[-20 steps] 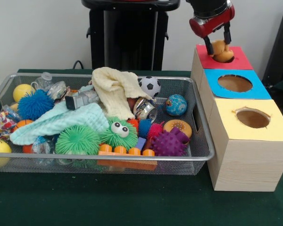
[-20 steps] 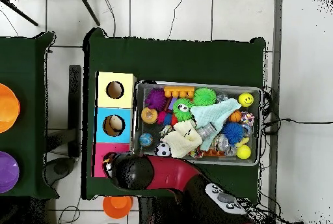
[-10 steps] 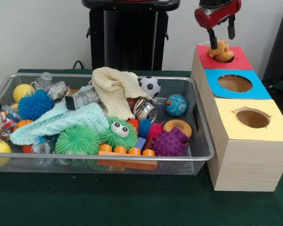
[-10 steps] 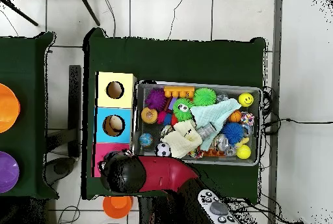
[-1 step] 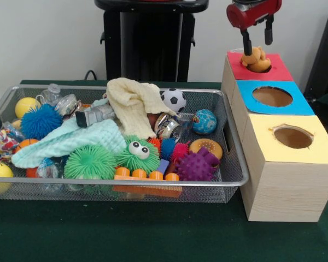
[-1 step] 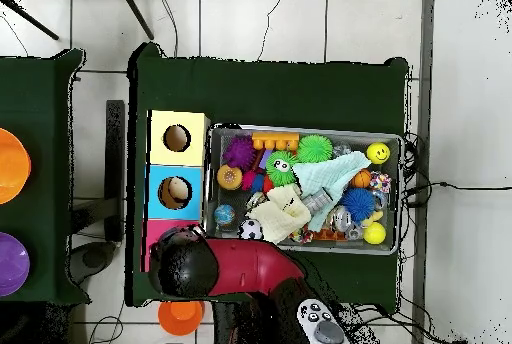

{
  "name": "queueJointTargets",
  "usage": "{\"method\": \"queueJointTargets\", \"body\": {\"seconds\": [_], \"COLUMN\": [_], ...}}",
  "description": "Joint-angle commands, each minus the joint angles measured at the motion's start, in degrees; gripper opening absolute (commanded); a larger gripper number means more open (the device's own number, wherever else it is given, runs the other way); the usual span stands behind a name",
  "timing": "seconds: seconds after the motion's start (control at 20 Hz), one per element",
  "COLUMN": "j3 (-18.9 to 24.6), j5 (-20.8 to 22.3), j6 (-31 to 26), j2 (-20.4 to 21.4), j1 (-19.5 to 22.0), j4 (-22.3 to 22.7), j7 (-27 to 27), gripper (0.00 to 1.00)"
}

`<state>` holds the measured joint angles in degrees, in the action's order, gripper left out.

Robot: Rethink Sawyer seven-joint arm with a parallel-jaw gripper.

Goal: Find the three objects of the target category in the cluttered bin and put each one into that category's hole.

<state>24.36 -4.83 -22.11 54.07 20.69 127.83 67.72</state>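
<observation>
Step in hand: drop-off at the red hole, judged nearly done; small tan plush toy lodged in the hole's mouth, top half proud of the rim, not yet fallen through.
Pincer: gripper directly above the red hole, fingers spread, pinching nothing; one dark finger just beside the plush toy, the other clear of it.
Arm: red and black, over the red end of the sorting box in the overhead view, hiding the hole there.
Task thing, place: plush toy at the red hole, outside the mesh bin, which lies alongside the box.
Next move, judged: a nudge down if the toy stays stuck; otherwise back over the bin for another soft toy, likely under the cloths.
Sorting box: pale wood block, three flat coloured tops (red, blue, yellow), each with a round hole; blue hole and yellow hole open.
Bin: silver wire mesh, shallow, rectangular, crowded.
Contents, textures: cream waffle cloth, limp and folded; mint towel, fuzzy; green spiky ball, rubbery bristles; purple knobbed ball; glossy football; hard orange bricks.
</observation>
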Motion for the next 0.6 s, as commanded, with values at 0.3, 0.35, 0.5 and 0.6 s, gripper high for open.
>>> {"method": "queueJointTargets", "body": {"seconds": [0.3,0.35,0.5,0.6], "j3": [-5.70,-5.46,-4.63,-3.93], "j5": [0.01,-0.29,-1.21,-1.98], "j6": [-12.62,-12.83,-13.20,-13.49], "j2": [-2.68,-2.80,-3.26,-3.28], "j1": [-2.37,-2.24,-2.04,-1.66], "j4": [-6.84,-6.76,-6.49,-5.73], "j7": [10.59,10.59,10.59,10.56], "gripper": [0.00,0.00,0.00,0.00]}}
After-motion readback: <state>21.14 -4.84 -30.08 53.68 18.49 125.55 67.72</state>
